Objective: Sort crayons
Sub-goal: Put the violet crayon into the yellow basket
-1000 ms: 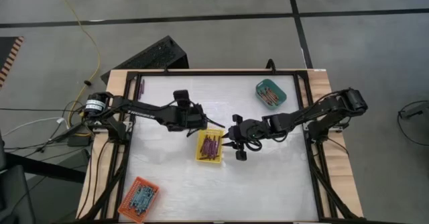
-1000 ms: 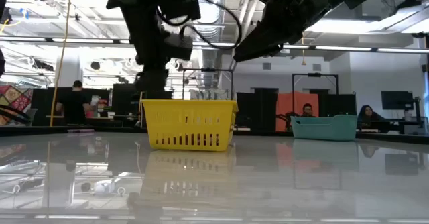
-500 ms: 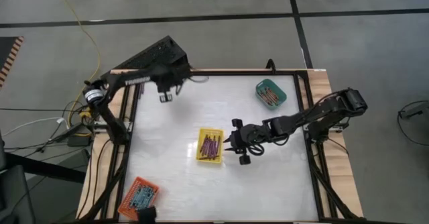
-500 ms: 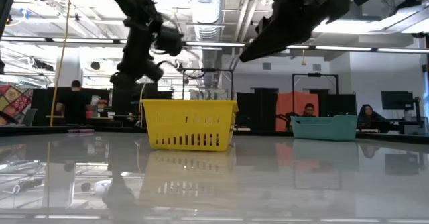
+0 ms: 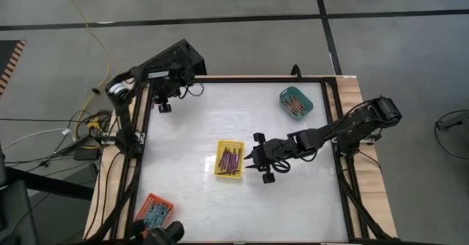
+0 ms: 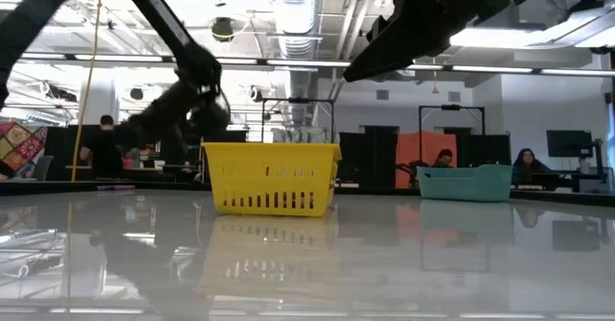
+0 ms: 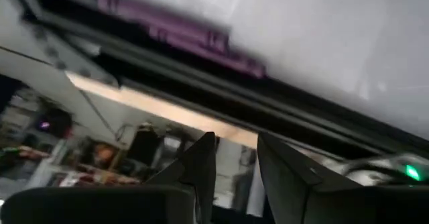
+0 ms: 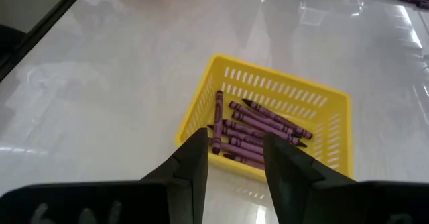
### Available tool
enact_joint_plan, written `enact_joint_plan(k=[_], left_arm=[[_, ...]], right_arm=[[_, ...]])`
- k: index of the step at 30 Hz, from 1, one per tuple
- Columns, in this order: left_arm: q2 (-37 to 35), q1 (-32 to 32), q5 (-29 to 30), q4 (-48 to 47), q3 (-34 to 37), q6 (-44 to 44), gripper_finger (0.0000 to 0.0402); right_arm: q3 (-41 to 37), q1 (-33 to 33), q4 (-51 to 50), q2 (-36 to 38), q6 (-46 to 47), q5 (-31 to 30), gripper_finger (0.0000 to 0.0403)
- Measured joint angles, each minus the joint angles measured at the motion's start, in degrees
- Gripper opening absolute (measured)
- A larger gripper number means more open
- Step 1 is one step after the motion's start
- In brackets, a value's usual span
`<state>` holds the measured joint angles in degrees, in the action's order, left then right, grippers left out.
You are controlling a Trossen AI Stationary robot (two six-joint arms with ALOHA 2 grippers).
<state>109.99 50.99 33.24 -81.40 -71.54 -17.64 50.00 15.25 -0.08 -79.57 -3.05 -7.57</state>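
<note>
**Purple crayons in the yellow tray, right claw just beside it**

The yellow tray (image 5: 229, 159) sits near the middle of the white tabletop (image 5: 190, 194). A bunch of purple crayons (image 8: 249, 131) lies loose on its floor, most of them roughly side by side, a few crossing at angles. The teal tray (image 5: 296, 102) stands near the far right corner and holds reddish crayons (image 5: 294, 105). The orange tray (image 5: 154, 213) is at the near left corner with bluish-grey crayons (image 5: 155, 214) in it. In the low view the yellow tray is the closer one, with the teal tray farther back to its right.

The right claw (image 5: 253, 159) hangs above the tabletop just beside the yellow tray's right side, pointing toward it. Its two dark fingers (image 8: 192, 165) stand apart with a clear gap and nothing between them; through that gap the tray's near wall and the crayons show.

The left claw (image 5: 163, 104) is well away from the trays, over the far left edge of the tabletop by the black frame. Its fingers (image 7: 201, 170) are parted by a narrow gap and hold nothing. Its wrist view shows two purple crayons (image 7: 181, 33) lying by the frame at the edge of the white surface, blurred.

People sit at desks in the room beyond the tabletop.
</note>
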Motion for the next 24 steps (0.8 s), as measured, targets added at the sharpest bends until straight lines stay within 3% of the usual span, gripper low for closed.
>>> enact_joint_plan(k=[7, 14, 24], left_arm=[[7.16, 0.17, 1.94, 0.16, -0.05, -4.2, 0.01], [6.84, 1.76, 3.2, 3.59, -0.05, -18.01, 0.01], [7.33, 4.62, 2.12, 6.25, -0.47, -22.2, 0.01]], right_arm=[[0.0, 0.72, 0.37, -0.02, 1.51, 0.0, 0.0138], [0.0, 1.27, 0.37, -0.02, 2.07, 0.0, 0.0138], [0.0, 2.02, 0.33, -0.04, 3.21, 0.0, 0.0138]])
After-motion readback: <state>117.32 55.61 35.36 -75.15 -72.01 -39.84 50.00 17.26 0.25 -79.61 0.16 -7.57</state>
